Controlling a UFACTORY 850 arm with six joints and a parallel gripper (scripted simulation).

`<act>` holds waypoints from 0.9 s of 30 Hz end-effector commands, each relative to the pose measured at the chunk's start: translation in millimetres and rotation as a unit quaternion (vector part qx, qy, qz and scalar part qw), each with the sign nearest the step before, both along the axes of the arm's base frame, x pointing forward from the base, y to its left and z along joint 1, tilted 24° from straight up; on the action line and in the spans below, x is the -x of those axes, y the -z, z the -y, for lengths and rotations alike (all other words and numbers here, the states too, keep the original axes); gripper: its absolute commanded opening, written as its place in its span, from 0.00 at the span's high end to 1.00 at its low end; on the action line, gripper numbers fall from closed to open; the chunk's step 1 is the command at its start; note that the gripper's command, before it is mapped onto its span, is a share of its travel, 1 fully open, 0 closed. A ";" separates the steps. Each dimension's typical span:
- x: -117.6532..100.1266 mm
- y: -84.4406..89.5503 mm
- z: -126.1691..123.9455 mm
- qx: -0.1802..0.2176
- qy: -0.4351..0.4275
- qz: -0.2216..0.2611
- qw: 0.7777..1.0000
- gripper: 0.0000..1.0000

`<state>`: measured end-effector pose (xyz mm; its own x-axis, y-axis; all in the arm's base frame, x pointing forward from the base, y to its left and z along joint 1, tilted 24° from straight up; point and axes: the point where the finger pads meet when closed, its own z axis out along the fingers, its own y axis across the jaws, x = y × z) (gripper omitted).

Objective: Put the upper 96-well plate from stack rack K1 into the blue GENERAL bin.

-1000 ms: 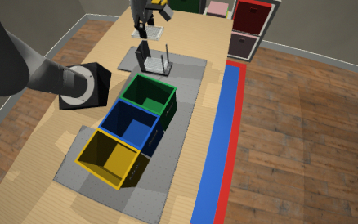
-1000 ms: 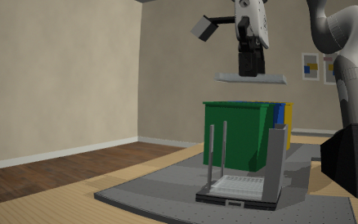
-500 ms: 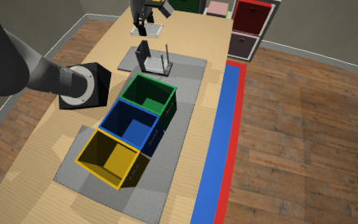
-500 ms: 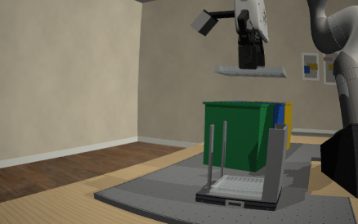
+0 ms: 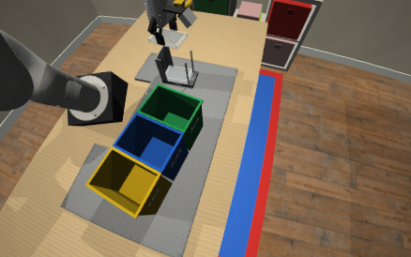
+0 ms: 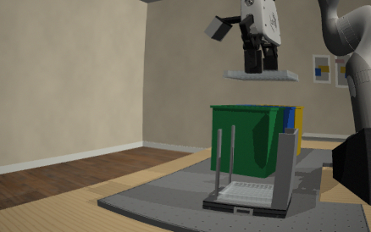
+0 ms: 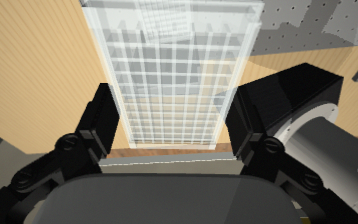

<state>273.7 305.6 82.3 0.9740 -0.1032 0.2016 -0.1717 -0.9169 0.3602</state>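
Observation:
My gripper (image 6: 259, 63) is shut on the upper 96-well plate (image 6: 261, 75), a clear gridded plate held level, high in the air above and behind the green bin. In the wrist view the plate (image 7: 172, 75) sits between my two black fingers. It shows in the top view at the table's far end (image 5: 165, 38). Rack K1 (image 6: 250, 192) stands below with the lower plate (image 6: 247, 191) lying on its base; it also shows in the top view (image 5: 178, 72). The blue bin (image 5: 150, 143) stands between the green bin (image 5: 173, 110) and the yellow bin (image 5: 126, 180).
The three bins stand upright in a row, touching, on a grey mat. The arm's black base block (image 5: 96, 98) sits left of the bins. Rack K1 has two thin upright posts (image 6: 225, 158) and a grey back wall (image 6: 285, 167). Shelves with boxes (image 5: 283, 28) stand beyond the table.

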 end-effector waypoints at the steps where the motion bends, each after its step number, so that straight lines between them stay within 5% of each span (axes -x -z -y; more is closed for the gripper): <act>1: -3.0 -6.0 12.6 -0.003 0.006 0.006 1.000 1.00; 27: -16.7 -35.3 85.9 -0.002 0.006 0.006 1.000 1.00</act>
